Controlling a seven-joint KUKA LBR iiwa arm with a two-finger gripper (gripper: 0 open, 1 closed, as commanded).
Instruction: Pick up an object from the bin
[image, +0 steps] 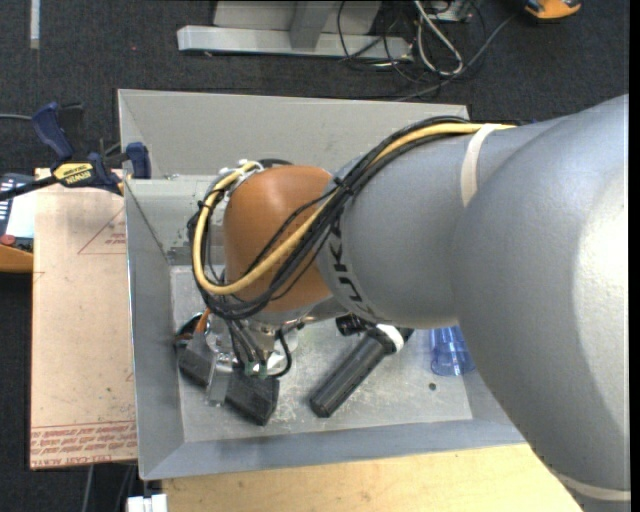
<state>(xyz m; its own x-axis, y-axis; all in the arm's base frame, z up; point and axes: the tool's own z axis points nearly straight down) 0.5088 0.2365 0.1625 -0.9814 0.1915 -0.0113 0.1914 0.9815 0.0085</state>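
Gripper (228, 380) on my arm sat low in the lower-left corner of the bin (150, 330), open or closed I could not tell, near a dark cylinder (350, 377) lying slantwise, with a blue object (448, 352) farther right.

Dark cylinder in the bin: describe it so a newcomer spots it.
In the grey bin, look on the floor below the arm's orange wrist cover, toward the near wall. The dark cylinder lies slanted there, white cap at its upper end. The nearby blue piece is smaller and translucent.
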